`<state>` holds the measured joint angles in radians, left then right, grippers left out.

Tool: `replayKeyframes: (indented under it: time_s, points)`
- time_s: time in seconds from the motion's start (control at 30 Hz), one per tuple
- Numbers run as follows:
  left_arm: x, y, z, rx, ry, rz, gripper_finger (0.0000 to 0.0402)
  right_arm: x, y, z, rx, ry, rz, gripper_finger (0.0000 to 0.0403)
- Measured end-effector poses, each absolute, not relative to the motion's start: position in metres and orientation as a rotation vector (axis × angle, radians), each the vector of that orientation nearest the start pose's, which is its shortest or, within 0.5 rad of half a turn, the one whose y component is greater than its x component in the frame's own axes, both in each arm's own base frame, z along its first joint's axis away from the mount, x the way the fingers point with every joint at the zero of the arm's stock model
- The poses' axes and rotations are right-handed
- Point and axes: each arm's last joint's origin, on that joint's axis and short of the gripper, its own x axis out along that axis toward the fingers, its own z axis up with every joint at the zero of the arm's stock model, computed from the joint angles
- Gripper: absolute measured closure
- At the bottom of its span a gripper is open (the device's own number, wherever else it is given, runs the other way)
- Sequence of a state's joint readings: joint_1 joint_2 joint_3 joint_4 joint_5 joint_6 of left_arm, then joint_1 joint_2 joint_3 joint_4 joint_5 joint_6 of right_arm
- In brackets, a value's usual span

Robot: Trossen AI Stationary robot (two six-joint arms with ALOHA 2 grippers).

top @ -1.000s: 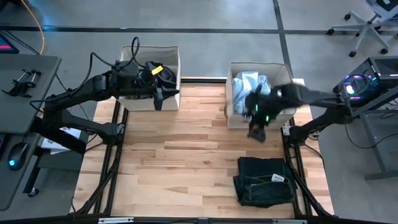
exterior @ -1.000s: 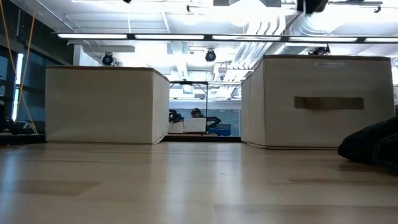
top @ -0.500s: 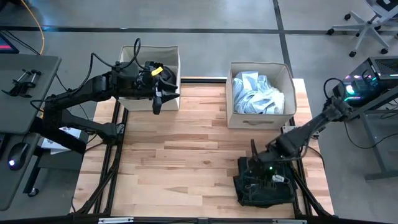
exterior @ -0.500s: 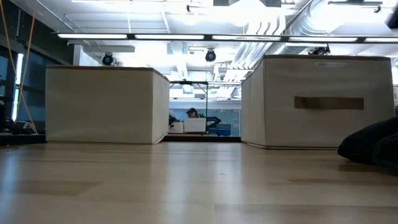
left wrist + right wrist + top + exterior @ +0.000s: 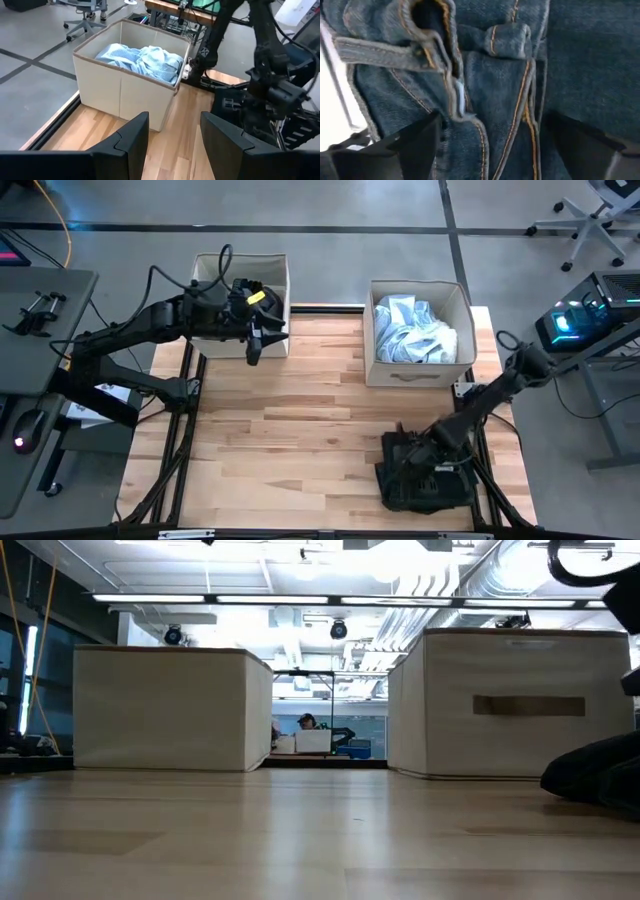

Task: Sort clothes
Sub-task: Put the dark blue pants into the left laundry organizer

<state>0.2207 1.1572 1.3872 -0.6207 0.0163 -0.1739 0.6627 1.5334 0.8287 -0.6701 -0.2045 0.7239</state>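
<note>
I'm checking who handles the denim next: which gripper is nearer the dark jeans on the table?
Right. The right gripper is down on the dark jeans, fingers open over the denim. The left gripper hangs at the far bin, across the table.

right gripper (image 5: 418, 463) lowered from bin onto dark jeans (image 5: 432, 488)

No words, numbers, brand marks or signs can be read anywhere. The white tag (image 5: 447, 467) on the dark denim garment (image 5: 425, 470), just beside the right pincer (image 5: 412, 455), is too small to read.
</note>
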Motion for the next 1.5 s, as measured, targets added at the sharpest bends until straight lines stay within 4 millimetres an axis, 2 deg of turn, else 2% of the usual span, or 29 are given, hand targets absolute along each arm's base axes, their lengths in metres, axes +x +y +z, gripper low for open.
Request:
replayKeyframes:
  time_s: [0.13,0.23,0.33,0.5,0.53,0.6,0.67,0.8,0.9,1.0,1.33,1.43,1.5]
  points:
    - [0.229,0.051,0.419,-0.254,0.385,0.248,0.0241,0.204,0.167,0.140,0.198,1.574,0.191,0.0069]
    - [0.234,0.052,0.415,-0.288,0.400,0.257,0.0241,0.207,0.169,0.140,0.192,1.523,0.228,0.0107]
    - [0.240,0.054,0.412,-0.310,0.402,0.260,0.0241,0.215,0.174,0.136,0.199,1.450,0.248,0.0181]
    - [0.241,0.054,0.416,-0.319,0.354,0.256,0.0241,0.220,0.176,0.135,0.225,1.428,0.263,0.0344]
    - [0.240,0.053,0.418,-0.317,0.342,0.254,0.0241,0.222,0.175,0.135,0.237,1.427,0.260,0.0364]
    - [0.236,0.053,0.423,-0.300,0.307,0.248,0.0241,0.227,0.174,0.133,0.262,1.428,0.237,0.0366]
    - [0.231,0.052,0.429,-0.282,0.268,0.241,0.0241,0.230,0.169,0.141,0.307,1.404,0.201,0.0366]
    - [0.220,0.049,0.438,-0.250,0.223,0.231,0.0241,0.240,0.148,0.170,0.344,1.268,0.035,0.0366]
    - [0.210,0.046,0.444,-0.231,0.197,0.225,0.0241,0.253,0.133,0.193,0.370,1.167,0.002,0.0366]
    - [0.200,0.044,0.449,-0.226,0.171,0.223,0.0241,0.273,0.116,0.212,0.388,1.087,0.034,0.0366]
    - [0.159,0.032,0.454,-0.211,0.202,0.204,0.0241,0.364,0.033,0.261,0.330,0.772,0.060,0.0366]
    - [0.147,0.028,0.455,-0.211,0.214,0.194,0.0241,0.393,0.018,0.271,0.296,0.753,0.089,0.0366]
    - [0.141,0.025,0.455,-0.216,0.221,0.186,0.0241,0.412,0.016,0.275,0.253,0.770,0.103,0.0366]
